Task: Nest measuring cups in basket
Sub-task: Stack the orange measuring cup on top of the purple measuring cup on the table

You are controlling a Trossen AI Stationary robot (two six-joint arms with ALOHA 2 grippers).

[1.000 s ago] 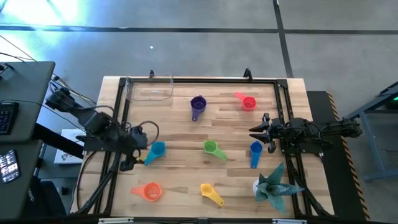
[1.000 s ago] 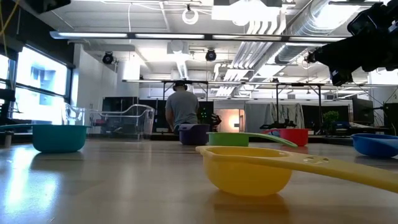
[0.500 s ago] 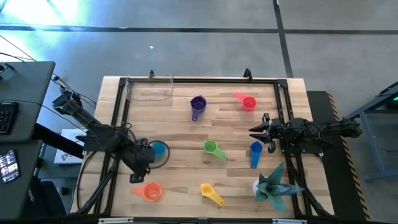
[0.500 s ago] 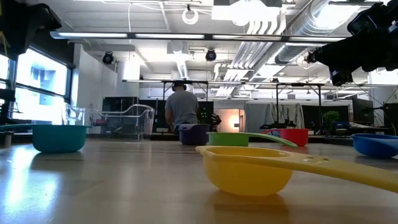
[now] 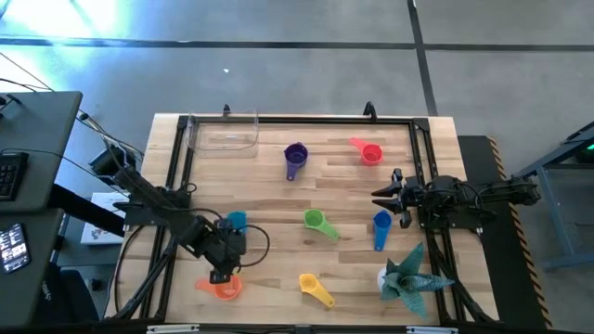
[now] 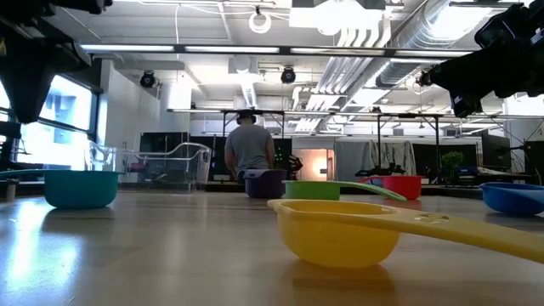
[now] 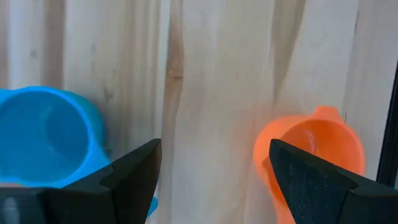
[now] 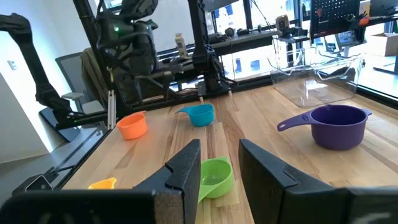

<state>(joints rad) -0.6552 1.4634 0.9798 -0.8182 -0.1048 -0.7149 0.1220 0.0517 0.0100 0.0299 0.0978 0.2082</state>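
- The left gripper [image 5: 223,269] hangs over the near-left part of the table [image 5: 269,190], its fingers [image 7: 134,171] spread wide apart and holding nothing — bare wood shows between them in the left wrist view.
- To one side of that gap lies the orange cup [image 5: 225,287], to the other the light blue cup [image 5: 235,221]; the gripper touches neither.
- The right gripper [image 5: 382,196] waits at the table's right edge, fingers parted and empty, just beside the dark blue cup [image 5: 380,226].
- The other cups lie scattered and well apart: purple cup [image 5: 295,156] and red cup [image 5: 369,151] toward the far side, green cup [image 5: 316,221] near the middle, yellow cup [image 5: 314,289] at the near edge.
- The cups look like thin hard plastic — probably light, stiff, a little slick, apt to skid or tip if nudged. The rim wall or the short handle seems the safest place to pinch.
- The basket [image 5: 223,134] stands at the far-left corner, and nothing shows inside it.
- No cup is nested yet; the whole job appears to lie ahead.
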